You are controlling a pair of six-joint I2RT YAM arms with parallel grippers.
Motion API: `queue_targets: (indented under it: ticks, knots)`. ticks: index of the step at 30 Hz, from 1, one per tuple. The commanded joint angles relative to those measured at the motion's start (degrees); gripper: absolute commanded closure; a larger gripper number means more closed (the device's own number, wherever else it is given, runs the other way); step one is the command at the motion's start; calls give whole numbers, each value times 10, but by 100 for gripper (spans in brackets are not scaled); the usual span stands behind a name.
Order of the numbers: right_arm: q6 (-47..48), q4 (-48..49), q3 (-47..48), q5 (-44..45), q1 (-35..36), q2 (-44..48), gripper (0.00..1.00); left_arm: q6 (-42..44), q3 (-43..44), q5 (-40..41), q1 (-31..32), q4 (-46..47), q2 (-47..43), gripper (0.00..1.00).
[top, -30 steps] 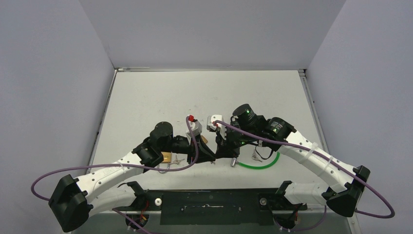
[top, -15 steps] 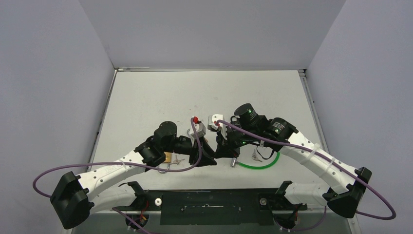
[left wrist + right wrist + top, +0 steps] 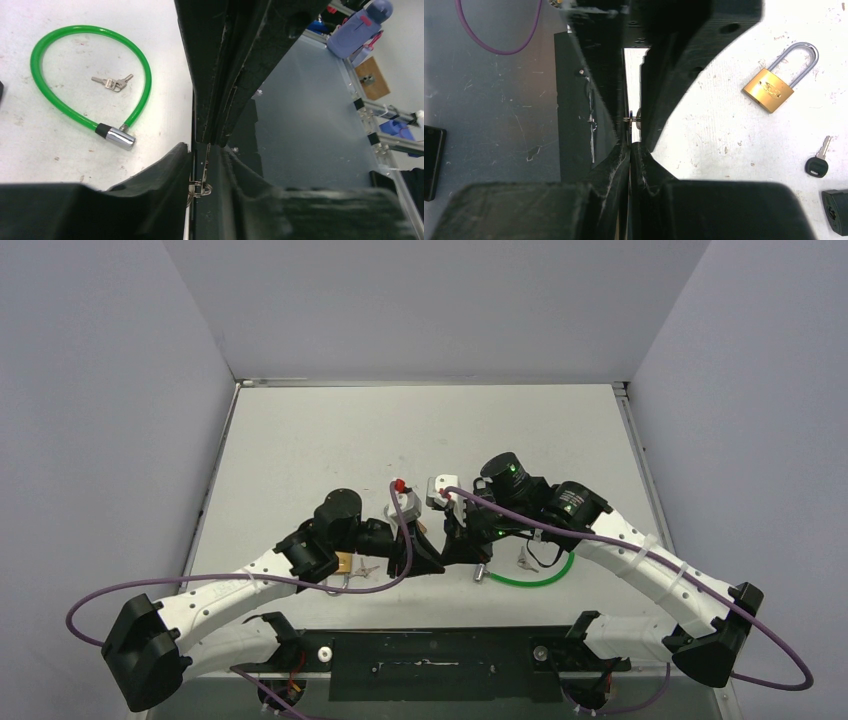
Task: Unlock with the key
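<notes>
Closes left gripper, nearly shut, around the key (image 3: 200, 189), near the padlock (image 3: 774, 85); holds the key with right gripper (image 3: 629, 150) shut tip to tip. Risks dropping the key beside the padlock through early release or twisting.

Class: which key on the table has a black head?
The lone key near the brass padlock; the paired keys inside the green cable lock loop are all silver.

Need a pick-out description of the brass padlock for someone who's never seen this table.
On the white table, look just beside the wrist of the left arm, which partly hides it from above. The brass padlock lies flat with a silver shackle. Its gold body separates it from the green cable lock and the nearby black-headed key.
</notes>
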State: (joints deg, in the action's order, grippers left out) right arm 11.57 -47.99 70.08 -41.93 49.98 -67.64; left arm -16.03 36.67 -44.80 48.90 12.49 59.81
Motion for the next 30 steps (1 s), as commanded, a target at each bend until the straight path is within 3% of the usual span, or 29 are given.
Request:
queue_targets:
  ticks: [1, 2, 6, 7, 10, 13, 18, 21, 25, 30]
  knots:
    - [11, 25, 15, -10, 4, 13, 100, 9, 30, 1, 1, 5, 2, 95]
    - [11, 25, 16, -10, 4, 14, 100, 9, 30, 4, 1, 4, 3, 100]
    - [-5, 42, 14, 5, 2, 20, 100, 5, 31, 26, 1, 3, 1, 100]
    - [-19, 54, 11, 13, -2, 26, 90, -1, 31, 42, 1, 6, -1, 100]
    - [-77, 119, -17, 22, -24, 52, 45, -42, 24, 73, 1, 43, -12, 100]
    - [-202, 245, -74, 38, -54, 97, 32, -106, 12, 120, 0, 95, -23, 100]
    - [-398, 500, -222, 163, -59, 180, 11, -254, -16, 212, -1, 200, -47, 100]
    - [-466, 633, -304, 190, -59, 209, 6, -334, -32, 273, -1, 240, -61, 100]
    - [-521, 713, -327, 163, -56, 197, 7, -419, -52, 337, -1, 277, -74, 100]
    - [-560, 772, -330, 154, -44, 170, 23, -483, -77, 376, -1, 325, -79, 100]
